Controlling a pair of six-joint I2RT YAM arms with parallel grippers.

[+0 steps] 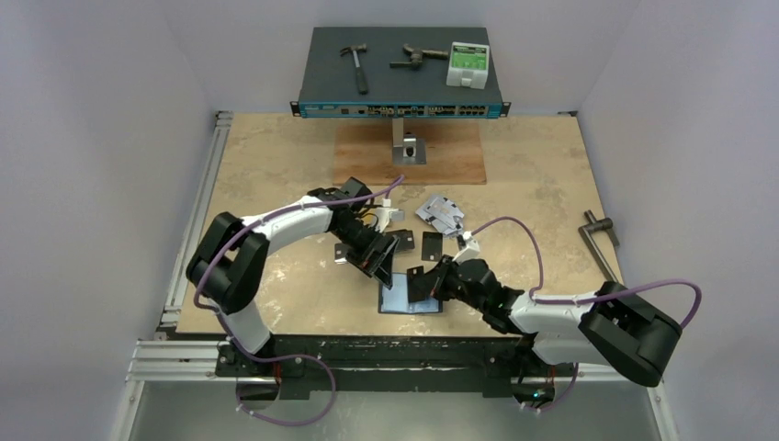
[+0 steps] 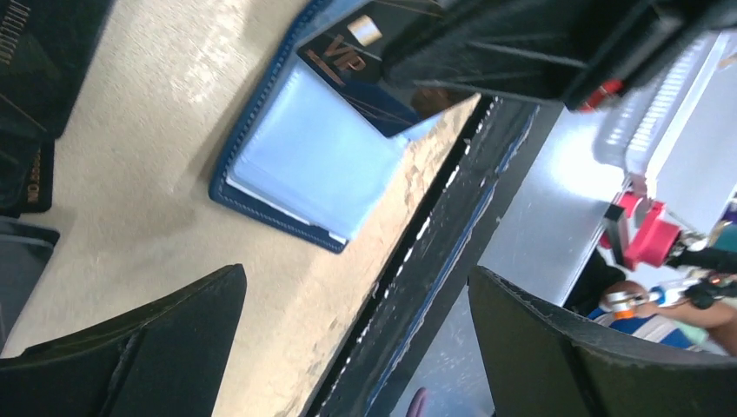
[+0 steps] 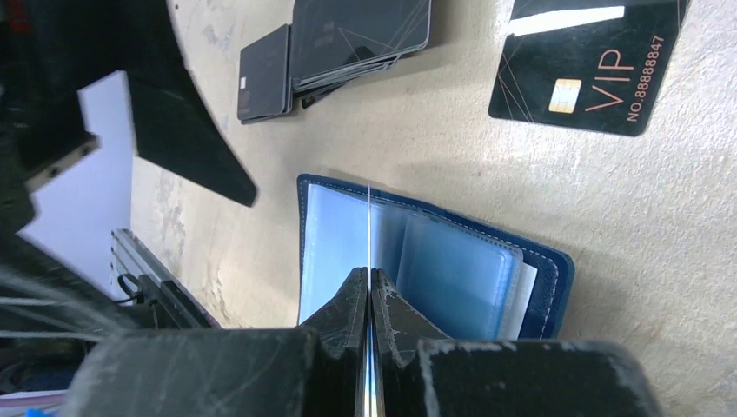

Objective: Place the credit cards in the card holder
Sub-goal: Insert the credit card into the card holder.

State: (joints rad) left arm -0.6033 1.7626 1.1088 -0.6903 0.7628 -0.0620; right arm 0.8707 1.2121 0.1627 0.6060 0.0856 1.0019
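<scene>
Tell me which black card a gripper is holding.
The card pinched edge-on in the right gripper, over the open card holder; the others lie flat on the table.

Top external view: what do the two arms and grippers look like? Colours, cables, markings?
Both arms match: the left arm and right arm have white link shells, bulky black joint housings and a looping purple cable. The left gripper and right gripper carry black, scuffed wedge-shaped fingers. No markings legible.

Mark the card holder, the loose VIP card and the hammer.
card holder (image 3: 452,269): right wrist view, clear plastic sleeve.
loose VIP card (image 3: 591,62): right wrist view, middle of black face.
hammer (image 1: 358,72): top external view, handle.
</scene>
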